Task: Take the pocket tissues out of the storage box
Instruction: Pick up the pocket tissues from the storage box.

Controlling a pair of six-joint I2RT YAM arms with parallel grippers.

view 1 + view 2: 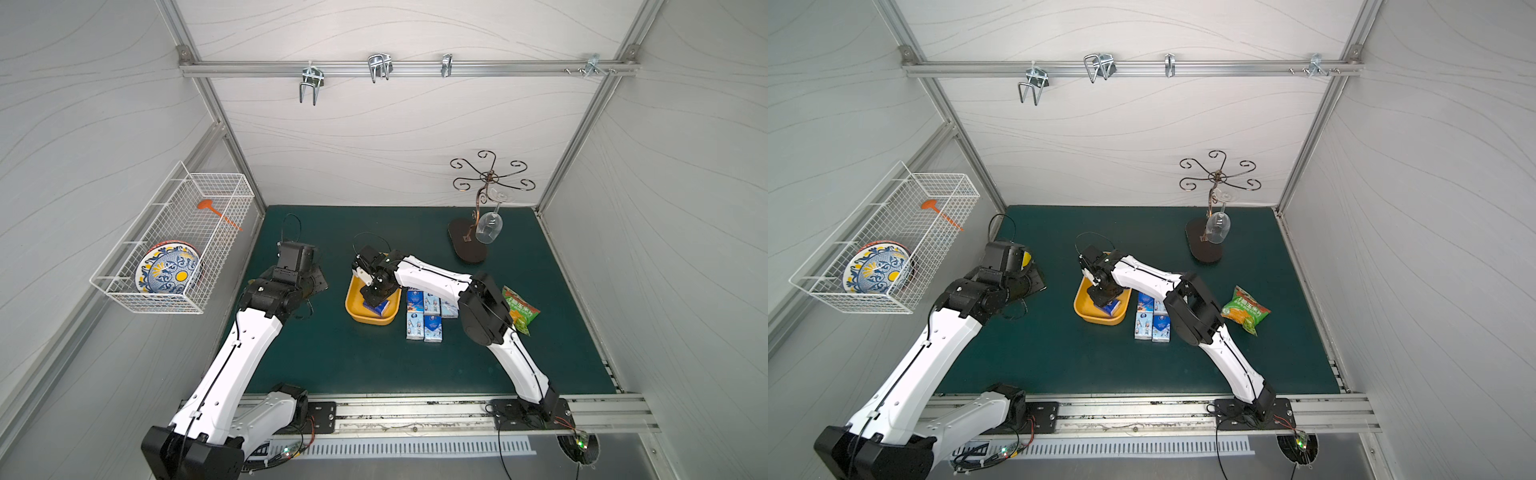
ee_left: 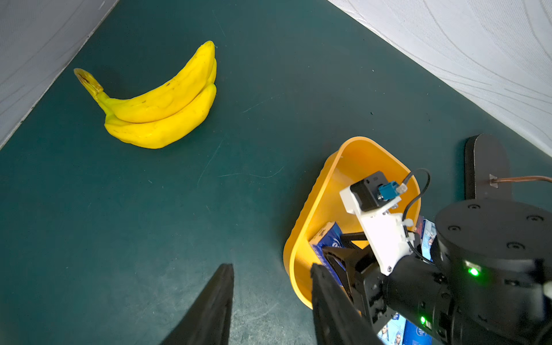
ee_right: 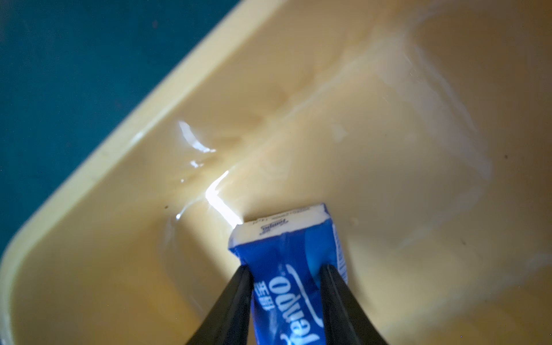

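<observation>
right gripper pinches tissue packet in storage box; left gripper apparently narrow, empty

Storage box is yellow-orange, and looks paler up close. The tissue packet in it is deep blue with white lettering and a white end. The tissue packets on the dark teal mat are light blue and white with pictures. Snack bag: green, orange-yellow print. Plate: blue and yellow floral on white. Bananas: bright yellow, brownish stem.
</observation>
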